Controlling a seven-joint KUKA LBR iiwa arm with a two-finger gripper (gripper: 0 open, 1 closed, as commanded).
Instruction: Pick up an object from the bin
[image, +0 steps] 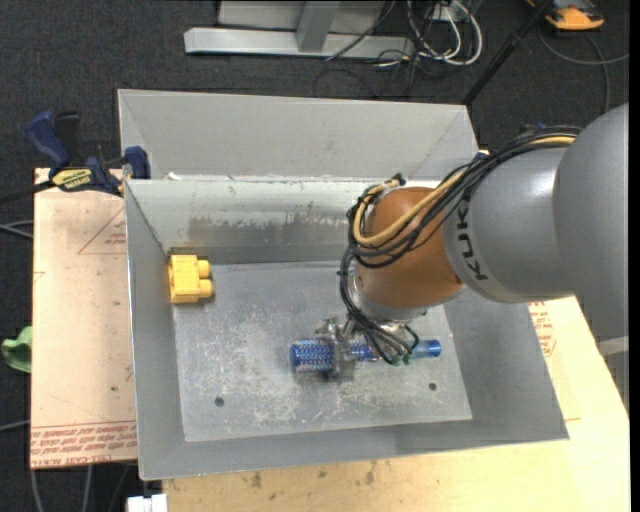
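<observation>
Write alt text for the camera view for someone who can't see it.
The robot arm's end effector hangs low over the middle of a blue bristle brush lying on the floor of a grey metal bin. A yellow toy block sits apart from them, by the bin's left wall.

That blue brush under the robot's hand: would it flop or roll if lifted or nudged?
The blue brush looks like hard plastic, so it probably stays stiff and feels light. Its bristly head would likely stop it rolling far. Being long and slim, it may swing if gripped off-centre.
</observation>
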